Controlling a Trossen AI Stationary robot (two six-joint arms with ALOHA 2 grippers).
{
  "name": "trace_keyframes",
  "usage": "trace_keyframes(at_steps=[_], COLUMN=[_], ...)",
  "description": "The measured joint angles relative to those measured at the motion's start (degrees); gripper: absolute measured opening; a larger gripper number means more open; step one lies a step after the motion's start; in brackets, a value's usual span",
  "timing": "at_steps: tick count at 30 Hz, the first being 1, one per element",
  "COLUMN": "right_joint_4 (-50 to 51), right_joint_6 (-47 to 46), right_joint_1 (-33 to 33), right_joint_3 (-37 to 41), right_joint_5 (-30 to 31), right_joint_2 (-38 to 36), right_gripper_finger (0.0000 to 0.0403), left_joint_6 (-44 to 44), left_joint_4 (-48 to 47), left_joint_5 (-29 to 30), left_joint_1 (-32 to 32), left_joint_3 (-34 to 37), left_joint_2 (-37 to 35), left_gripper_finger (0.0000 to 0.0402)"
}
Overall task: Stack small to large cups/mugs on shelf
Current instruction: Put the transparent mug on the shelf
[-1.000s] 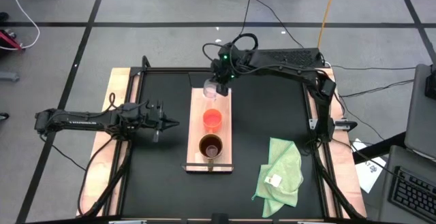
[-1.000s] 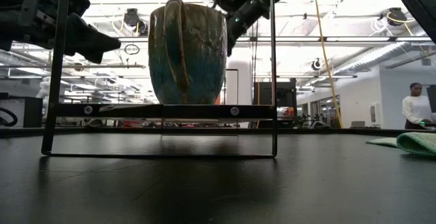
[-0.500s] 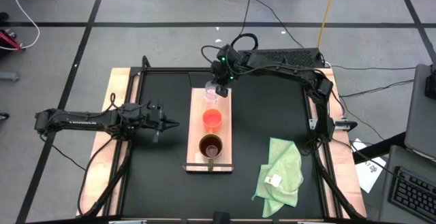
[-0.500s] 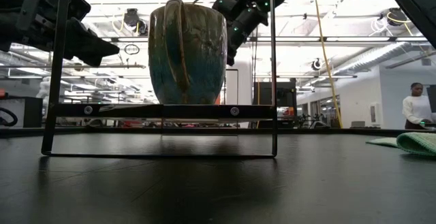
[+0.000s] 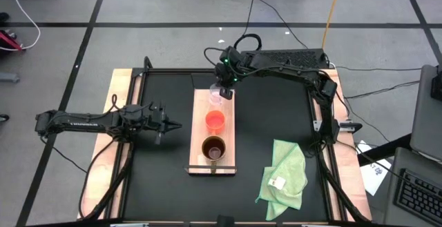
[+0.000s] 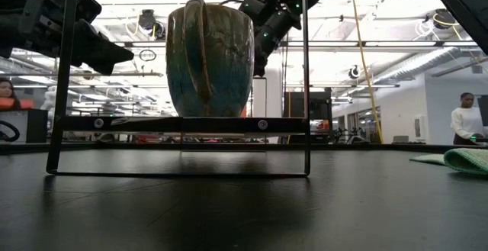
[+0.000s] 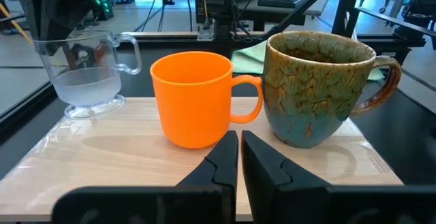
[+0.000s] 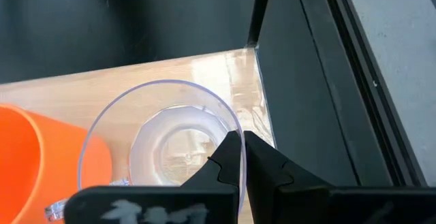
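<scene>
The light-wood shelf [image 5: 199,113] carries three cups in a row, each standing on its base. The clear glass cup [image 5: 215,98] is at the far end, the orange-red mug [image 5: 215,121] in the middle, the brown mug [image 5: 213,147] at the near end. My right gripper [image 5: 222,89] reaches in from the far right and is shut on the glass cup [image 8: 163,142]. My left gripper [image 5: 179,125] hovers shut to the left of the shelf, level with the orange-red mug [image 7: 191,98], and touches nothing. My right gripper [image 8: 240,139] pinches the glass cup's rim [image 8: 230,118] between its two fingers, one inside the cup and one outside. It comes from above, pointing down. The cup stands upright with its foot [image 7: 88,107] on the far end of the shelf.
A light green cloth [image 5: 284,175] lies crumpled on the black tabletop to the right of the shelf, near the front edge. In the low view the shelf sits on a thin metal frame [image 6: 65,75]. People show in the room beyond the table.
My right gripper has moved a little toward the orange-red mug, and the glass cup has shifted with it along the shelf's far end. It has stayed shut.
</scene>
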State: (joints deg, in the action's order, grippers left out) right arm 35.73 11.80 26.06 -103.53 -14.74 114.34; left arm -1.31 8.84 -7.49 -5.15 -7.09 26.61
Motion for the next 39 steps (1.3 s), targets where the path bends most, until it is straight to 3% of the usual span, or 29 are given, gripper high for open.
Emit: trace_keyframes(at_steps=[8,39], right_joint_4=[-2.93,-2.30], right_joint_6=[-3.48,-2.05], right_joint_1=[-0.74,-2.14], right_joint_3=[0.00,-0.02], right_joint_5=[0.00,1.64], right_joint_2=[1.16,3.56], right_gripper_finger=[0.0000,0.0000], left_joint_6=[1.82,0.33], left_joint_4=[-0.09,-1.38], left_joint_5=[-0.02,-0.02], left_joint_1=[0.01,0.00], left_joint_3=[0.00,0.00], left_joint_2=[0.00,0.00], left_gripper_finger=[0.0021,0.0021])
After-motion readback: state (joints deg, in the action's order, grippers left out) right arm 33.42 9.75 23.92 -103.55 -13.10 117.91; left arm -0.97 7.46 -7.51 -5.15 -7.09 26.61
